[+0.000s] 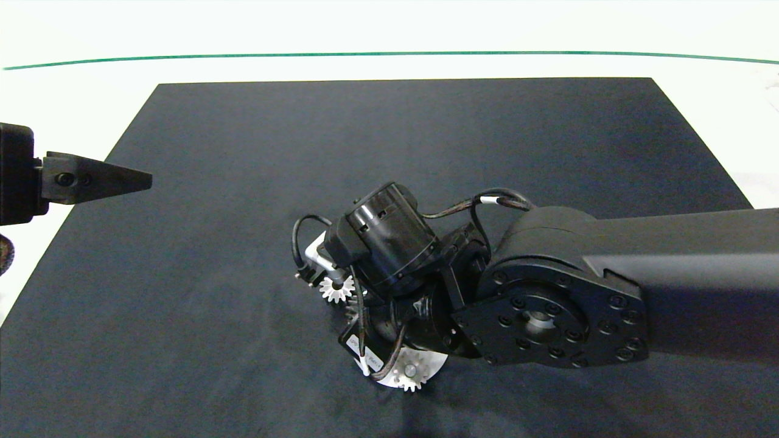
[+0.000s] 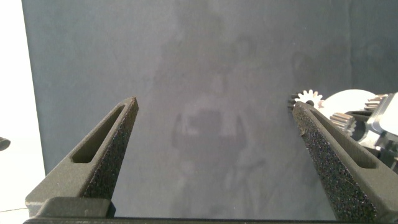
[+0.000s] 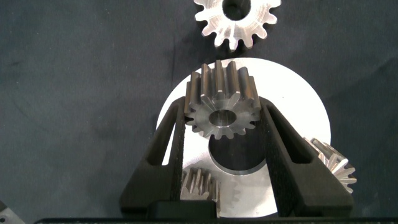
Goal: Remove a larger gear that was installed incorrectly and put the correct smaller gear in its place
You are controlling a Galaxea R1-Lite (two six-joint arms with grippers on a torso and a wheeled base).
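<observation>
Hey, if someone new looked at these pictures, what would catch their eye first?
First, the silver gear pinched between the right gripper jaws, held over the round white plate. Next, the right arm sprawling across the black mat, hiding most of that plate. The left gripper waits open at the mat's left edge.

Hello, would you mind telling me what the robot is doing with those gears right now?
The right gripper is shut on a silver gear, holding it just above the round white base plate, which carries two other gears at its edge. Whether the gear is going on or coming off cannot be told. A loose gear lies on the dark mat beside the plate. The left gripper hangs open, off to the side.
</observation>
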